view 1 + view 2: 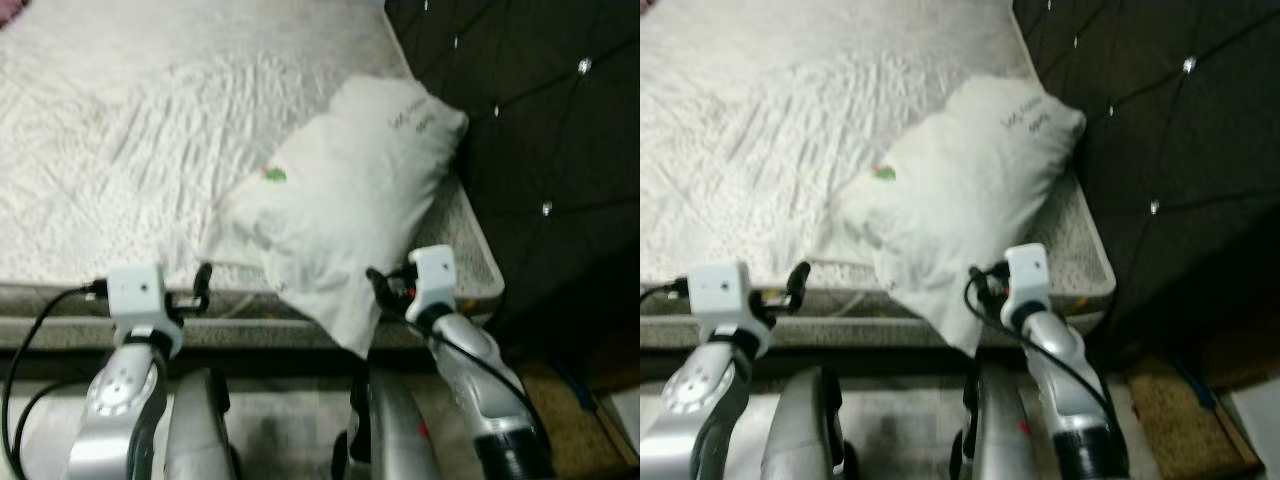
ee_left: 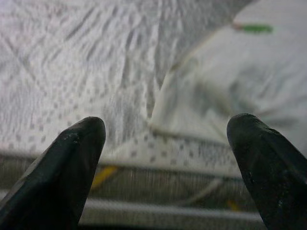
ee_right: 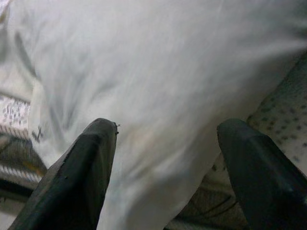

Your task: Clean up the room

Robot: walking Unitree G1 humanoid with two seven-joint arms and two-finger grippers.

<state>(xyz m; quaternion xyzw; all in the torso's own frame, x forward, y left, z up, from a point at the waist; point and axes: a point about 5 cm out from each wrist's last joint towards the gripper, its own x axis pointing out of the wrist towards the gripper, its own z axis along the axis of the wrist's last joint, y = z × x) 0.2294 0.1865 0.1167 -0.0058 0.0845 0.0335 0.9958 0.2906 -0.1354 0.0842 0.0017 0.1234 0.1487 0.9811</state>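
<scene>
The right gripper [image 3: 163,167], fingers spread, faces the white pillow [image 1: 350,200] overhanging the mattress [image 1: 120,150] edge. It should pinch the drooping corner deeply. The left gripper [image 2: 165,158], also spread, waits near the pillow's other corner.

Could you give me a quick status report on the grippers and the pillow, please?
Left gripper open at mattress edge. Right gripper open, at pillow corner overhanging the edge. Nothing in the way.
</scene>
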